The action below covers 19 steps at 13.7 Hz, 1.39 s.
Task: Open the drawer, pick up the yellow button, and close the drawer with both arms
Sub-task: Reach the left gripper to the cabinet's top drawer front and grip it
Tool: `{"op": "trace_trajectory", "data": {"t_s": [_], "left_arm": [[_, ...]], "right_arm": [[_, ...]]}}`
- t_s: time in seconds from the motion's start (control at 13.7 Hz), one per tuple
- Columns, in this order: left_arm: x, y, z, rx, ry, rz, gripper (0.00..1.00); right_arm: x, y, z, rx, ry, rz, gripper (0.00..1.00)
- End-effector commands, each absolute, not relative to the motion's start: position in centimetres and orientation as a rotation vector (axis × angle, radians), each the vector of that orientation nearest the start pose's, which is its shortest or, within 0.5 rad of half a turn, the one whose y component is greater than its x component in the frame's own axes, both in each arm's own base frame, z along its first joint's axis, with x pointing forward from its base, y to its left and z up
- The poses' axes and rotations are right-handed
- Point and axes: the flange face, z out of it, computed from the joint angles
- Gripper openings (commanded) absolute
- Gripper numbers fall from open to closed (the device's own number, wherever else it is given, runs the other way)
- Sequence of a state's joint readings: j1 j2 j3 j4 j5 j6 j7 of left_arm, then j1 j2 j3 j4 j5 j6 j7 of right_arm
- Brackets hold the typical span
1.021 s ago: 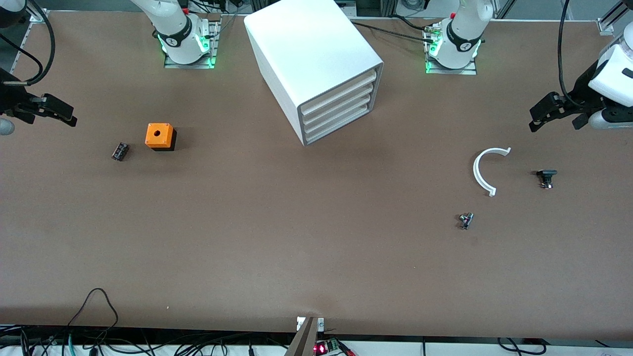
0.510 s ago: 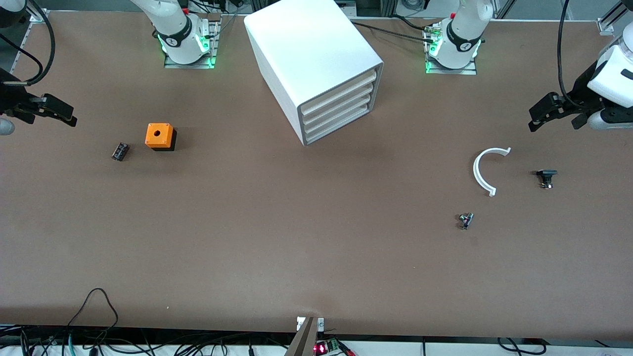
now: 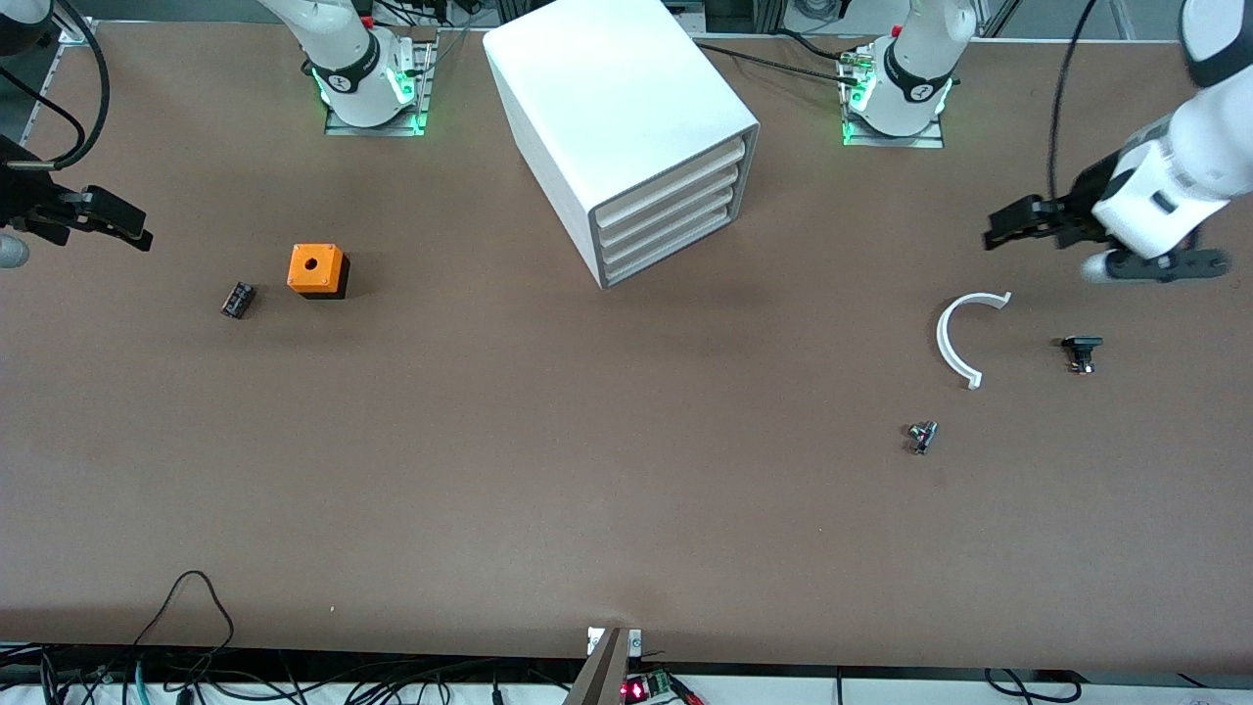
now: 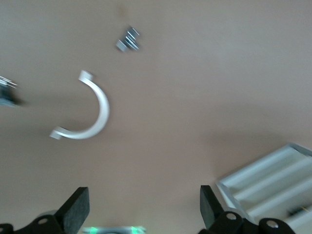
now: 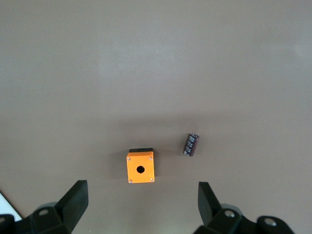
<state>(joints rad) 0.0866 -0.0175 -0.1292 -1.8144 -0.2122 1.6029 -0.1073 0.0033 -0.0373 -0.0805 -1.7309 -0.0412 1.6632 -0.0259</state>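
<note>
The white cabinet (image 3: 612,108) stands at the middle of the table near the robots' bases. Its four drawers are all shut; the uppermost drawer (image 3: 675,176) sits flush. The button is in view. My left gripper (image 3: 1008,227) is open and empty, in the air over the table near a white C-shaped piece (image 3: 954,338). In the left wrist view the gripper (image 4: 144,212) is open, with the cabinet's drawer fronts (image 4: 265,181) at the edge. My right gripper (image 3: 122,227) is open and empty, waiting over the right arm's end of the table; the right wrist view shows it (image 5: 141,207) open.
An orange cube with a round hole (image 3: 315,269) and a small black cylinder (image 3: 237,300) lie toward the right arm's end. Toward the left arm's end lie the C-shaped piece (image 4: 92,109), a small metal part (image 3: 921,436) and the small black button (image 3: 1081,351).
My left arm has swung from the table's end toward the cabinet, gripper still open. The right arm has not moved. The drawers stay shut.
</note>
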Motion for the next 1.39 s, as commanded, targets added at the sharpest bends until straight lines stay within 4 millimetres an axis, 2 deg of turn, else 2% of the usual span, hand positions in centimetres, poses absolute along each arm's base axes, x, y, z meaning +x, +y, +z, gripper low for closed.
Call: {"op": "trace_trajectory", "data": {"t_s": [0.0,0.15,0.29,0.36,0.51,0.66,0.88,1.09,1.31], "left_arm": [[52.5,-8.5,47.3,-3.447,-0.127,0.607,1.00],[51.6,-12.1,43.2,-3.555,-0.182,0.777,1.00],[49.9,-14.8,38.8,-3.674,-0.411,0.940,1.00],[48.9,-16.7,37.2,-3.708,-0.464,1.008,1.00],[46.7,-19.7,34.0,-3.769,-0.362,1.105,1.00],[44.7,-21.3,31.5,-3.808,-0.370,1.232,1.00],[42.5,-24.0,30.5,-3.766,-0.261,1.333,0.99],[40.9,-25.4,29.9,-3.733,-0.204,1.379,0.98],[39.5,-27.6,29.2,-3.727,-0.150,1.296,0.95]], "right_arm": [[54.5,-4.8,58.1,-3.169,0.051,0.054,1.00],[54.5,-4.6,58.2,-3.150,0.053,0.047,1.00],[54.6,-4.6,58.1,-3.148,0.041,0.047,1.00],[54.6,-4.6,58.1,-3.149,0.039,0.047,1.00],[54.6,-4.6,58.1,-3.149,0.039,0.045,1.00],[54.8,-4.6,57.8,-3.149,0.039,0.052,1.00],[54.9,-4.6,57.9,-3.149,0.039,0.049,1.00],[55.0,-4.6,57.7,-3.149,0.037,0.054,1.00],[55.1,-4.7,57.7,-3.149,0.039,0.052,1.00]]}}
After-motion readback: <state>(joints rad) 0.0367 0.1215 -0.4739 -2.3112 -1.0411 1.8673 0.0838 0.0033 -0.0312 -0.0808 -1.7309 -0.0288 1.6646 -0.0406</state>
